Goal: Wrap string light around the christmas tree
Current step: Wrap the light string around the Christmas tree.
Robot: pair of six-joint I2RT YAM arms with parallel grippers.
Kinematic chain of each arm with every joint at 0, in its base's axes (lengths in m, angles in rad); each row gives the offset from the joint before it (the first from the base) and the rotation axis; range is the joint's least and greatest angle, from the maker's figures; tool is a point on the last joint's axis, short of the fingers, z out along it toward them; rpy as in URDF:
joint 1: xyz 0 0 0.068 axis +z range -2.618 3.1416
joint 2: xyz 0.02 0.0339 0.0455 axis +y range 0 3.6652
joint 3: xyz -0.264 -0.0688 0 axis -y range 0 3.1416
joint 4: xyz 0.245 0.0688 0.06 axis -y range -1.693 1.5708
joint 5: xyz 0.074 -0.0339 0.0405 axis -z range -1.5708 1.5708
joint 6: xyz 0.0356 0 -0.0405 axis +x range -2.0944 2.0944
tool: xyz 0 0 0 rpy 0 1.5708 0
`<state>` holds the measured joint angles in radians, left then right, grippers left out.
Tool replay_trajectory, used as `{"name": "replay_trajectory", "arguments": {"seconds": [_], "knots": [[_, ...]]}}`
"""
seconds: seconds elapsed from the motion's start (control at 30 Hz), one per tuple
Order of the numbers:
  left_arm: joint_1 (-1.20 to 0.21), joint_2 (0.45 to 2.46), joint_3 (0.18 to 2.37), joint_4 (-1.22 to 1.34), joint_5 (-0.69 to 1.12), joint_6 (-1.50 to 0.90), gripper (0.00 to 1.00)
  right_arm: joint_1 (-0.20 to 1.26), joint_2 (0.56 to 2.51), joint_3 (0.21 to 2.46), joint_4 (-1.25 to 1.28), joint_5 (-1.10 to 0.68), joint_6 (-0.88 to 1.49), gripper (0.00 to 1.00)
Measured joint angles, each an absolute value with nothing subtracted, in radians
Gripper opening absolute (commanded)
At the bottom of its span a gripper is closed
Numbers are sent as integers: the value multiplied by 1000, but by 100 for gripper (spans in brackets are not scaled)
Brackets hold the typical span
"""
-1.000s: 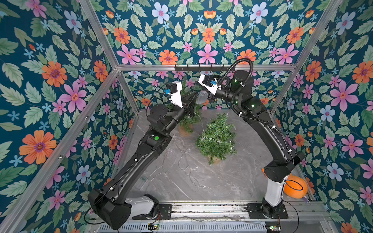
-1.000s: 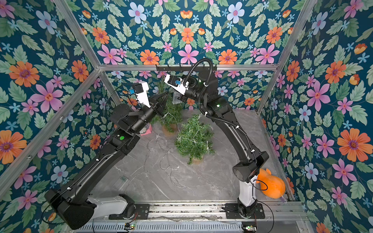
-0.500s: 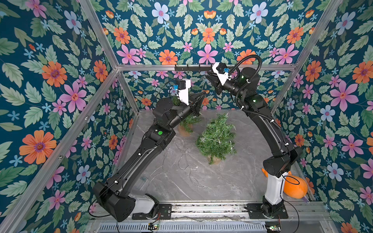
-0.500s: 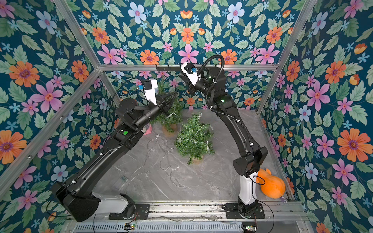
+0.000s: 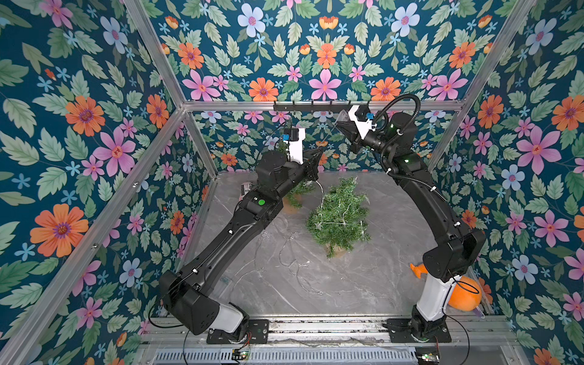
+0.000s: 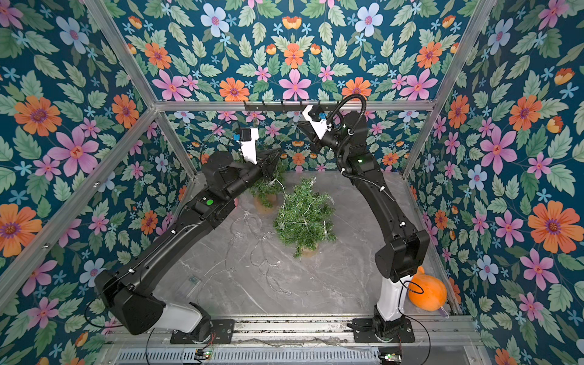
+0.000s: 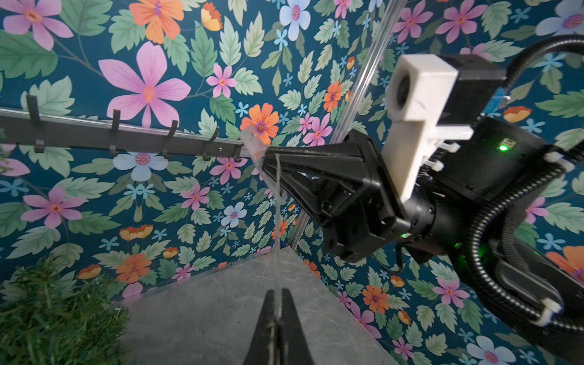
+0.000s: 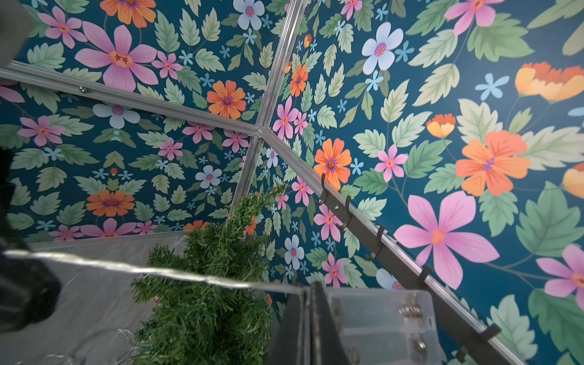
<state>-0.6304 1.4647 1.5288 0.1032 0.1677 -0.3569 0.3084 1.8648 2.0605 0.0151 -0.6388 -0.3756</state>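
The christmas tree (image 5: 339,218) (image 6: 303,218) stands mid-table with loops of the string light (image 5: 321,192) lying over its branches. My left gripper (image 5: 319,155) (image 7: 278,292) hangs high behind the tree, shut on the thin wire. From there the string light (image 7: 277,221) runs up to my right gripper (image 5: 343,121) (image 7: 265,155), which is raised near the back rail. The right gripper (image 8: 308,287) is shut on the string light (image 8: 189,278) right beside its clear battery box (image 8: 379,316). More wire lies loose on the table (image 5: 284,249).
A second small green tree (image 5: 300,189) stands at the back left, partly behind my left arm. A black hook rail (image 5: 319,106) runs along the back wall just above the right gripper. An orange soft toy (image 5: 464,297) lies by the right arm's base.
Both grippers have shifted to the right and apart. The right gripper has come down a little, and the wire between them now hangs as a longer stretch.
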Motion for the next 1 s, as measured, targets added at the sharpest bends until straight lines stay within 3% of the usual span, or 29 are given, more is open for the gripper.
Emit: {"name": "replay_trajectory", "arguments": {"seconds": [0.3, 0.4, 0.53, 0.63, 1.0], "knots": [[-630, 1637, 1657, 29, 68, -342, 0, 268, 1842, 1945, -68, -566, -405, 0], [-631, 1666, 1673, 27, 117, -360, 19, 257, 1787, 1864, -101, -517, -405, 0], [-637, 1670, 1671, 32, 186, -370, 56, 258, 1680, 1736, -112, -461, -405, 0], [-642, 1651, 1646, 37, 211, -382, 73, 258, 1598, 1650, -128, -423, -399, 0], [-643, 1492, 1514, 61, 210, -385, 86, 257, 1376, 1428, -169, -314, -294, 0]]}}
